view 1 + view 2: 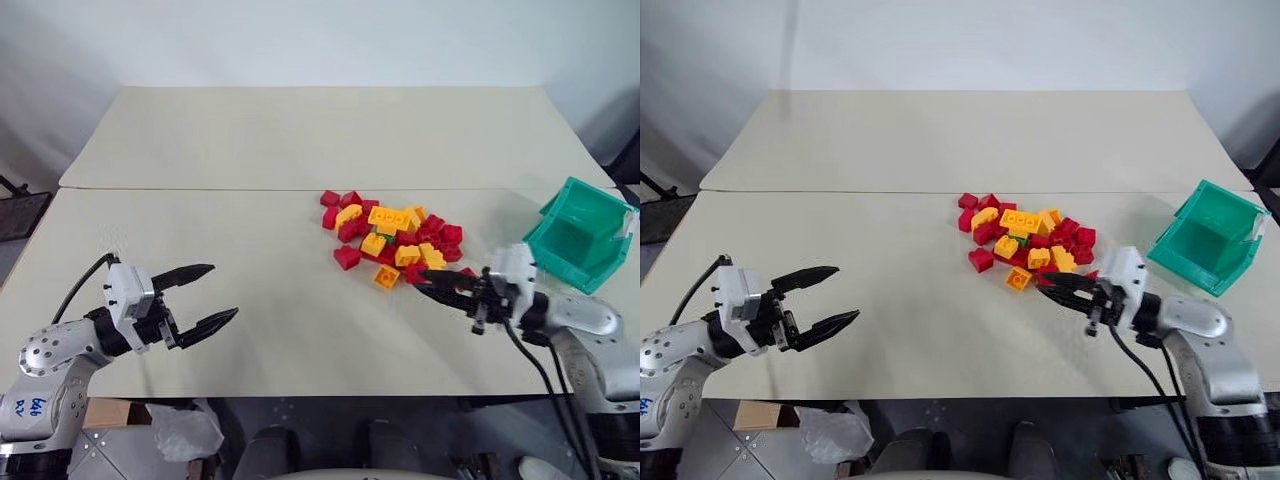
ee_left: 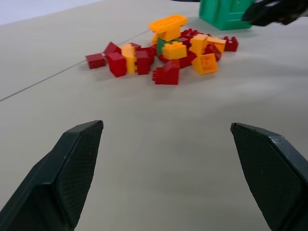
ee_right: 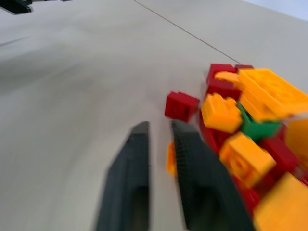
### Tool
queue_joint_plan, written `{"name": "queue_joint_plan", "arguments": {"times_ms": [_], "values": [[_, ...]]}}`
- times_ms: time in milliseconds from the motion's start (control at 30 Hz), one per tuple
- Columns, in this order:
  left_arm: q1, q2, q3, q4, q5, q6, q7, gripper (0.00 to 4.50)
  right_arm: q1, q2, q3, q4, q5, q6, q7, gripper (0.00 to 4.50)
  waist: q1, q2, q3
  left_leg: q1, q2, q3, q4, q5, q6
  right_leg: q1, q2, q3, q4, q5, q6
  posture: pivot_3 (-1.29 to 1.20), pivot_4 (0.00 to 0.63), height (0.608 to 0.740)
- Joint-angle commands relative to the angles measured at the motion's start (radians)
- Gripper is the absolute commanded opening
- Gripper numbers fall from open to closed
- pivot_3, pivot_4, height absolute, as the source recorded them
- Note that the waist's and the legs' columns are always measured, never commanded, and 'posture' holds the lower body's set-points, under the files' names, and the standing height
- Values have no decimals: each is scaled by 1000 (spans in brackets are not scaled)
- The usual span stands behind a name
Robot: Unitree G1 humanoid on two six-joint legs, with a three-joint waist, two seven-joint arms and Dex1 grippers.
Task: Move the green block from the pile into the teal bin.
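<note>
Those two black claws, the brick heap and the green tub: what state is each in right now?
Left gripper: jaws wide open, holding nothing.
Right gripper: jaws shut, empty, at the pile's near edge.
Green block: buried in the pile under yellow-orange bricks.
Pile: loose on the table.
Teal bin: open-topped, no brick visible inside.

A pale beige worktop [image 1: 250,300] is carrying everything, a seam running across it. The pile [image 1: 392,237] of red and yellow-orange bricks is lying right of centre. The teal bin [image 1: 580,235] is sitting near the right edge.
</note>
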Motion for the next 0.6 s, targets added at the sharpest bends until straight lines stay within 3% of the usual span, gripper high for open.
{"name": "queue_joint_plan", "arguments": {"times_ms": [33,233,400,600], "values": [[-31,-5,-19,-25,12,-10,19,4500,-54,29,41,-23,-66,13,-79,24,2,0,0,0,0,0,0,0,0,0,0,0,0,0,0,0,150,740],[-131,-47,-78,6,57,-24,63,4500,-247,167,142,121,-189,1,-201,24,-2,0,0,-1,-1,-1,1,1,0,-1,0,0,2,0,0,0,150,740],[-140,-54,-106,8,63,7,82,4500,-426,262,193,367,-351,7,-384,24,-7,0,0,-2,-2,0,0,1,0,-2,0,-1,3,0,0,0,150,740],[-137,-53,-98,0,42,29,85,4500,-533,262,161,599,-419,-96,-443,24,-12,0,0,-2,-2,-2,0,1,0,-2,0,-2,3,0,0,0,150,740]]}}
